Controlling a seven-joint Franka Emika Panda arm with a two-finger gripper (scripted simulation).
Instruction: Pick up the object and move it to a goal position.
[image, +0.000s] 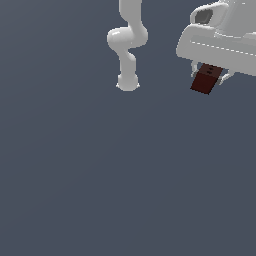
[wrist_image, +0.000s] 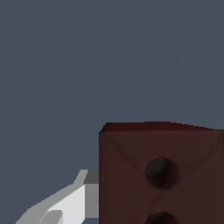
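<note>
**Block aloft in a narrow pinch, goal nowhere in sight**

The hand (image: 207, 79) pinches the object (image: 205, 80), a dark red-brown block, at about two o'clock in the exterior view, tilted and apparently clear of the grey desk (image: 125, 175). Only the block's upper end seems caught between the fingers, so a quick swing or a jolt could likely twist it further or let it slip free. No goal marker shows in either view. The hand runs off the frame edge, the far finger is hidden behind the block, and the wrist view shows only part of its holed face (wrist_image: 161, 175).
</note>
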